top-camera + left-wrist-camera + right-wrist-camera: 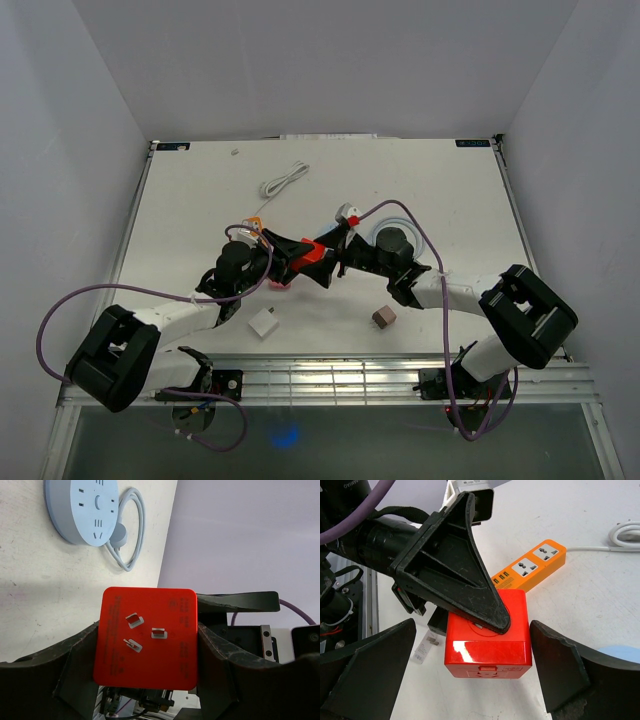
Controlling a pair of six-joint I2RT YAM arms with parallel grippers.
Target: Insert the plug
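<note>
A red cube plug (147, 637) with three metal prongs on its face is gripped between my left gripper's fingers (220, 655). My left gripper (300, 256) holds it above the table centre. In the right wrist view the red plug (487, 640) hangs above the table with a left finger (460, 575) across its top. My right gripper (472, 630) is open and straddles the plug, with a gap only on its left side. A round pale-blue socket strip (82, 507) lies on the table beyond; in the top view it (378, 232) is mostly hidden under the right arm.
An orange power strip (530, 569) lies behind the plug. A coiled white cable (283, 180) lies at the back. A white cube adapter (263, 323) and a brown cube (384, 318) sit near the front edge. A small pink object (281, 286) lies under the left arm.
</note>
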